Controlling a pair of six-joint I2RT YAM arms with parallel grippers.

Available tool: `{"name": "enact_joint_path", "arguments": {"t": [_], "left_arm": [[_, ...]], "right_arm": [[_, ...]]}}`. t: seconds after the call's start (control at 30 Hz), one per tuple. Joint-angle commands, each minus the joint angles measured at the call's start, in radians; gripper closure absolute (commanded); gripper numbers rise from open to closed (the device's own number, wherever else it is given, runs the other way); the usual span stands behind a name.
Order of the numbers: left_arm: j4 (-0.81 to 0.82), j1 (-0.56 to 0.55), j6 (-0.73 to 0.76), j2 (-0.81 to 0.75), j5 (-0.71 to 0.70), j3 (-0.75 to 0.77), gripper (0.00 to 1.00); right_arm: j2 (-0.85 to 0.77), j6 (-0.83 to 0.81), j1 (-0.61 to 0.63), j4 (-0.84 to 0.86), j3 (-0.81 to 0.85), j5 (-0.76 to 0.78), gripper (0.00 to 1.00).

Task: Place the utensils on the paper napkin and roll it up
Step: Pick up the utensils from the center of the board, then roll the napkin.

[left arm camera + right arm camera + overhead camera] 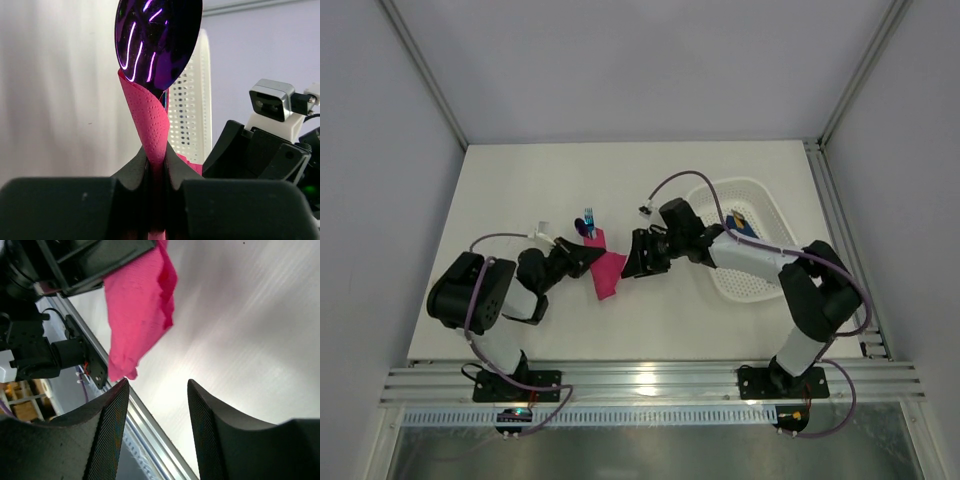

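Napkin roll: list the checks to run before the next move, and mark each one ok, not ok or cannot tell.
1. Grip: the left gripper is clamped on the napkin: ok.
2. Wrap: the spoon sits in the napkin with its head sticking out: ok.
3. Count: all utensils inside the roll: cannot tell, only tips show in the top view.
4. Free hand: the right gripper is open, nothing between its fingers: ok.
5. Tightness: not ok, the far end hangs loose and wide in the right wrist view.
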Motion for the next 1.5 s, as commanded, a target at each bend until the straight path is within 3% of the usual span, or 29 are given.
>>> {"name": "enact_joint_path", "arguments": {"t": [0.0, 0.13, 0.17, 0.3, 0.47, 0.8, 1.07, 1.47], "left_arm": [[0.095, -0.008, 0.076, -0.128, 0.067, 0.012, 1.0], [-0.162, -0.058, 0.239, -0.339, 0.037, 0.043, 1.0], [-0.328, -0.078, 0.283, -0.446, 0.021, 0.07, 1.0], [-0.697, -0.185, 0.486, -0.675, -0.091, 0.156, 1.0], [-0.874, -0.222, 0.549, -0.808, -0.111, 0.209, 1.0], [-0.913, -0.239, 0.529, -0.915, -0.123, 0.216, 1.0], [-0.911, -0.284, 0.52, -0.921, -0.164, 0.255, 1.0], [-0.911, -0.33, 0.508, -0.954, -0.152, 0.294, 1.0]], "right_arm": [[-0.119, -0.132, 0.025, -0.099, -0.026, 0.122, 0.46], [-0.292, -0.214, 0.068, -0.21, -0.032, 0.275, 0.46], [-0.318, -0.222, 0.075, -0.245, -0.022, 0.295, 0.46], [-0.437, -0.248, 0.135, -0.32, 0.023, 0.396, 0.45], [-0.53, -0.234, 0.212, -0.352, 0.054, 0.479, 0.41], [-0.599, -0.205, 0.279, -0.296, 0.086, 0.468, 0.41], [-0.48, -0.2, 0.361, -0.276, 0.178, 0.491, 0.41], [-0.368, -0.193, 0.376, -0.24, 0.222, 0.491, 0.41]]}}
